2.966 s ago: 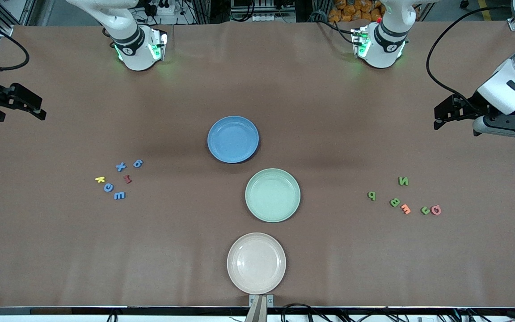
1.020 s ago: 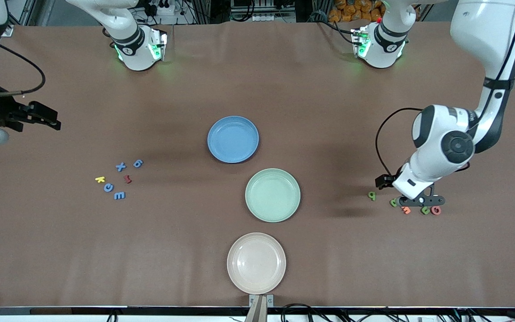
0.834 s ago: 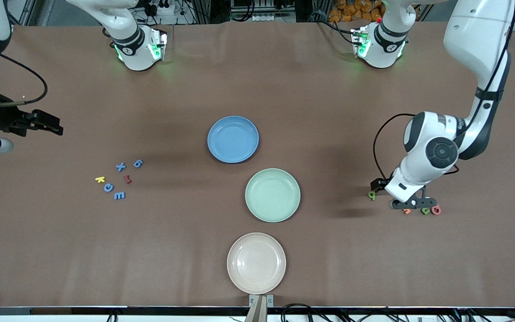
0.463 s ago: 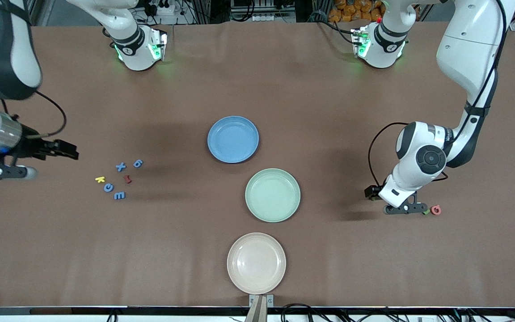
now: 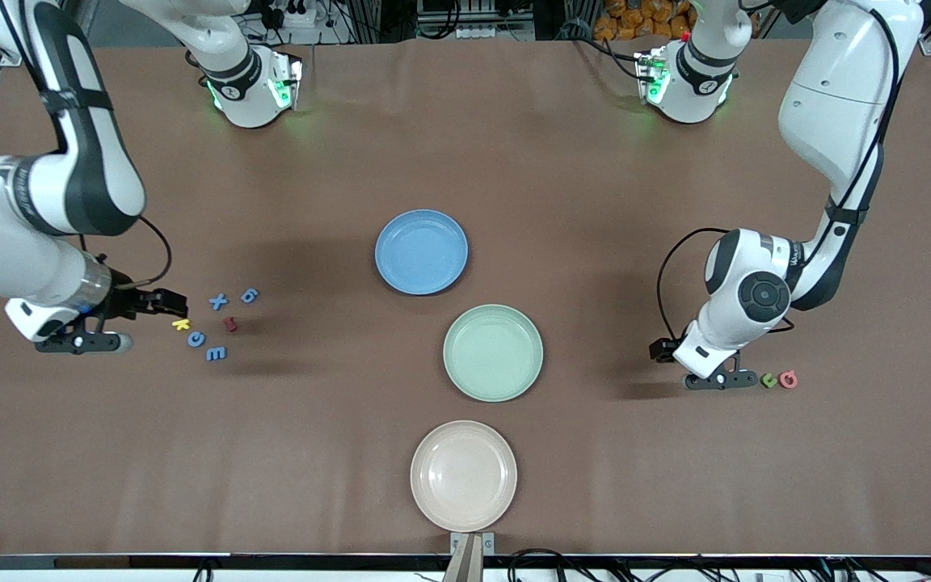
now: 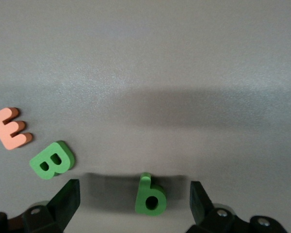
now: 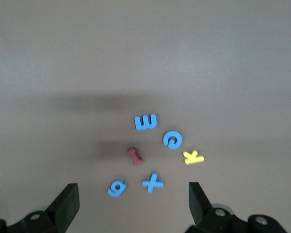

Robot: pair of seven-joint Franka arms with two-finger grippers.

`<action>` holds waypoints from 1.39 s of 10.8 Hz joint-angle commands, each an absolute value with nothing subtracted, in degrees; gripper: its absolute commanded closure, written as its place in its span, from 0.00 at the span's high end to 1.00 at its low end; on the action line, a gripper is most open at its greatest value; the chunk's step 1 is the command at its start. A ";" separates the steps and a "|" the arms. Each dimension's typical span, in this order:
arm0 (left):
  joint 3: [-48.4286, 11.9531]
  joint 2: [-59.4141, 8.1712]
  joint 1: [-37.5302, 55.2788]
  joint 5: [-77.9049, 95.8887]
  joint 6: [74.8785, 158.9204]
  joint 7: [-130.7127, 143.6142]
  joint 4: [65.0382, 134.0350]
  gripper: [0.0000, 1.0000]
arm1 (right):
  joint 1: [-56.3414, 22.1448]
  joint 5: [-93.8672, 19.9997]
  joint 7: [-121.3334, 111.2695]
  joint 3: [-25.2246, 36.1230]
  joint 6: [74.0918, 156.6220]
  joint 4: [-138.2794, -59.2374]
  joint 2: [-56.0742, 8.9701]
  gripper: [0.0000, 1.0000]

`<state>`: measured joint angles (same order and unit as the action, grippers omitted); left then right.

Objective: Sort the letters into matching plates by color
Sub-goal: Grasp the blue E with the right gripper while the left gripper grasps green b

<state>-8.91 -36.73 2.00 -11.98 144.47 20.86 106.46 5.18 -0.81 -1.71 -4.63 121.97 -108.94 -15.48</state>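
Note:
The blue plate (image 5: 421, 251) and the mint green plate (image 5: 493, 352) sit mid-table, both empty. Several blue letters lie toward the right arm's end: an X (image 5: 218, 301), a 9 (image 5: 249, 295), a round one (image 5: 195, 339) and an E (image 5: 216, 353). My right gripper (image 5: 170, 305) is open, still high and short of them; its wrist view shows the X (image 7: 152, 183) and the 9 (image 7: 117, 188) just ahead of it (image 7: 131, 191). My left gripper (image 5: 663, 349) is open, low over the table, with a green p-shaped letter (image 6: 150, 196) lying between its fingers. A green B (image 6: 52, 160) lies beside it. One more green letter (image 5: 769, 379) shows; the left arm hides the others.
A beige-pink plate (image 5: 463, 475) sits near the front edge. A yellow K (image 5: 181, 324) and a red letter (image 5: 230, 324) lie among the blue ones. An orange E (image 6: 10, 134) lies next to the green B, and a pink letter (image 5: 789, 378) next to the green one.
Both arms have swung in from the table's ends and come down. The left gripper now straddles the green p-shaped letter; the right gripper is still high, moving toward the blue letters.

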 commanded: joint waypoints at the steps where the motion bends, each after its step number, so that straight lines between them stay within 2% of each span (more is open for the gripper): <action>1: -9.05 -37.35 2.20 -13.01 144.93 22.76 106.69 1.00 | 4.48 -0.53 -2.55 -4.75 134.53 -114.52 -19.40 1.00; 2: -9.23 -36.92 2.11 -12.75 144.84 24.24 107.31 0.16 | 4.22 -0.53 -2.90 -4.75 137.17 -114.52 -21.86 1.00; 3: -9.75 -37.00 2.20 -12.92 144.84 27.74 107.49 0.00 | 3.61 -0.09 -2.99 -4.75 139.11 -114.52 -23.54 1.00; 10: -10.11 -35.52 2.64 -12.31 144.84 30.14 105.92 0.00 | 3.95 2.99 -3.95 -4.66 145.45 -114.43 -30.14 0.94; 12: -13.34 -35.33 2.55 -11.43 144.84 35.83 103.46 0.00 | 4.13 2.99 -5.80 -4.66 149.13 -114.43 -32.16 0.91; 15: -19.58 -35.85 3.77 -11.42 144.84 48.30 99.94 0.00 | 4.22 3.08 -5.89 -4.66 149.41 -113.47 -33.13 0.90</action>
